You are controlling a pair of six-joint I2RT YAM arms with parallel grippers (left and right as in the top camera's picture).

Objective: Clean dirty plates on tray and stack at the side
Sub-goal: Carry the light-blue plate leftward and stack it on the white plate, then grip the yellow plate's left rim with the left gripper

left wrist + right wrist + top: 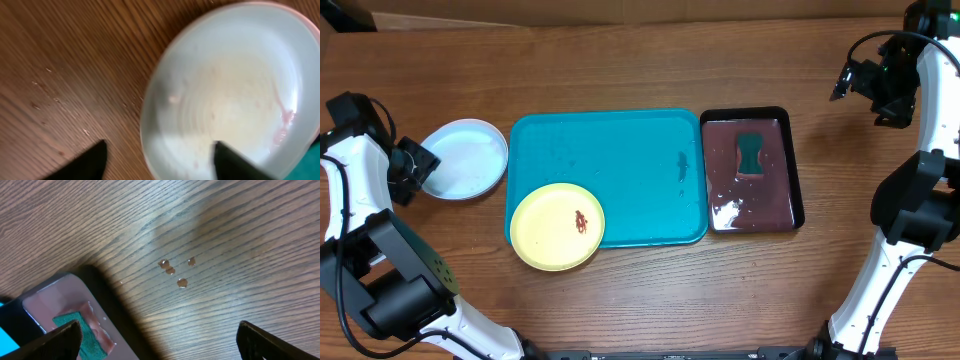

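1. Lying flat on the grained brown wooden table [620, 60], just left of the large turquoise rounded-corner plastic tray [630, 160]: pale bluish-white round plastic plate [467, 160], glossy, faint pink streak inside.
2. Overhanging that tray's lower-left corner: yellow-green round plastic plate [548, 238], reddish-brown smear near its centre.
3. Hovering above the pale plate's rim, spread apart, pinching nothing: left gripper [160, 147].
4. Hovering above the table's far-right part, jaws wide apart: right gripper [159, 326].
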